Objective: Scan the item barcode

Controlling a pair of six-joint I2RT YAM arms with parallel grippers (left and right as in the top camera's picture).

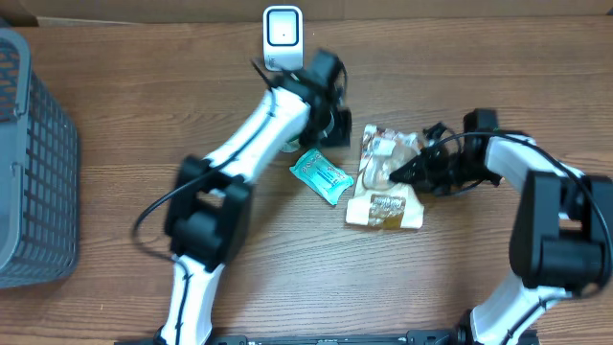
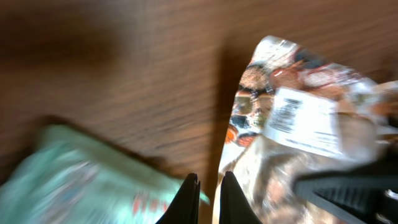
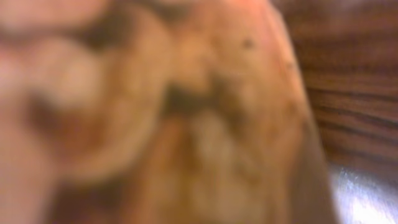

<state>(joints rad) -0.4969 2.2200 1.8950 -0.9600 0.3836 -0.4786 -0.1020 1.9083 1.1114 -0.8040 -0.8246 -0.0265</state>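
- On the bench (image 1: 460,287), right tool (image 1: 395,174) pinches the snack packet (image 1: 383,206); teal sachet (image 1: 321,175) just beside.
- Left tool (image 2: 208,190) narrow, empty; basket (image 1: 38,163) hugs the left edge.

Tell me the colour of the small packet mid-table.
The packet is teal; overhead shows it best.

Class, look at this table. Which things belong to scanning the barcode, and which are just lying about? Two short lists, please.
Part of the job:
- scanner
- snack bag with its barcode label
- right gripper, jaws shut on that bag

Lying about for now:
- teal packet
- grey basket
- left gripper, jaws shut, holding nothing
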